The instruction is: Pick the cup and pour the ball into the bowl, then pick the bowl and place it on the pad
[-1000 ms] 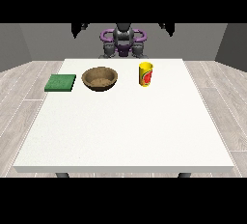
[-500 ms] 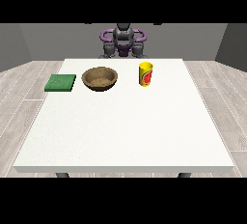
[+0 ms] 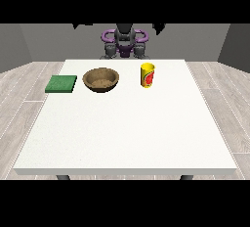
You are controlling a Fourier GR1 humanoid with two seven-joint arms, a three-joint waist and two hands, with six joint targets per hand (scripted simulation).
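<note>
No object moved, yellow cup point(image 3: 147, 75) upright — red-marked, beside brown bowl point(image 3: 101, 79)

Along the table's point(image 3: 127, 133) far edge, the pad point(image 3: 61, 83) lies leftmost, the bowl point(image 3: 101, 79) beside it, the cup point(image 3: 147, 75) rightward.

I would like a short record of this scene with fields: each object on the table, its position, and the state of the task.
table: white table, robot behind its far edge
cup: yellow cup with red mark, upright, at the view's right of the bowl, apart from it
bowl: brown bowl, upright, between pad and cup
pad: green pad, flat, near the table's edge at the view's left, nothing on it
ball: not visible
hands: only dark tips at the top of the view, far from the objects
task state: cup not yet picked; bowl not on pad
</note>
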